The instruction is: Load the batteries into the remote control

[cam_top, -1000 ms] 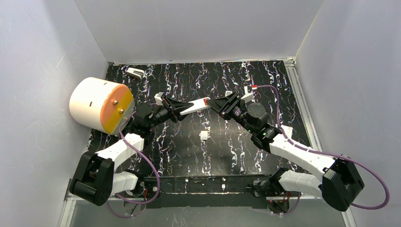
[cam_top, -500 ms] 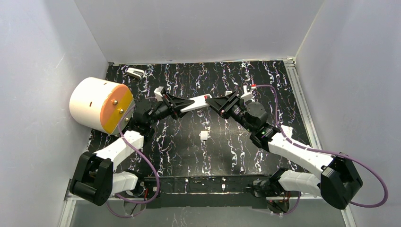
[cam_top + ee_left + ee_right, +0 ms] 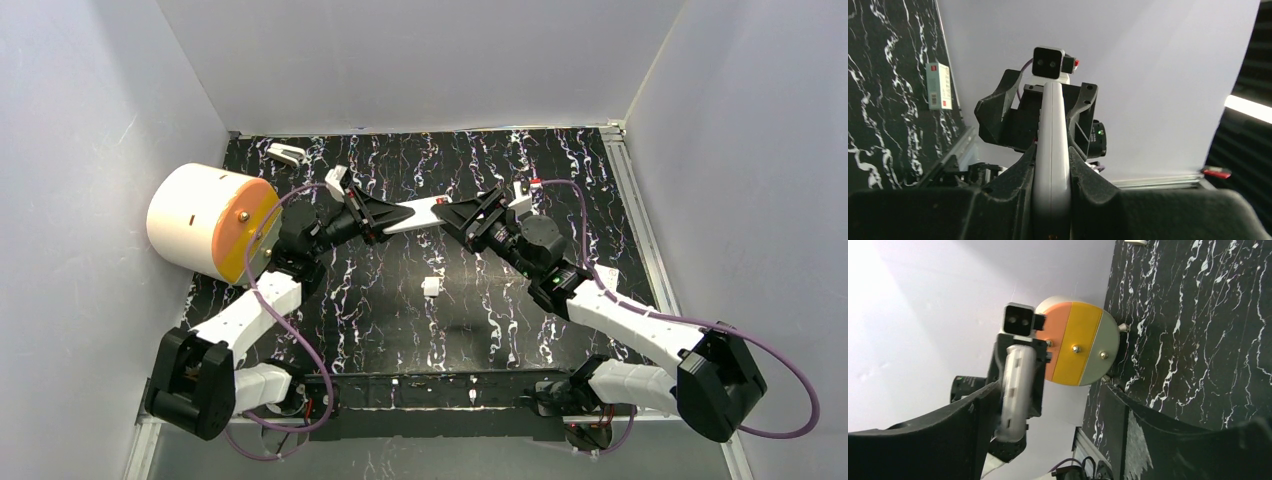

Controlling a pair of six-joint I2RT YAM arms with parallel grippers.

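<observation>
Top external view — left gripper [image 3: 373,217] clamps the white remote control [image 3: 415,213] aloft above the table [image 3: 600,200] centre; right gripper [image 3: 462,217] straddles its right end, jaws apart. Steadying squarely should precede loading — batteries not discernible.

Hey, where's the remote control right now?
In the top view, the remote control is held up mid-scene, clamped in the left gripper. Its free end reaches the open right gripper, and the big orange-faced cylinder lies to its left.

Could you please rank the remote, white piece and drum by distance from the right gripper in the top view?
From the right gripper:
1. remote, at its jaws.
2. white piece, mid-table.
3. drum, far left.
</observation>
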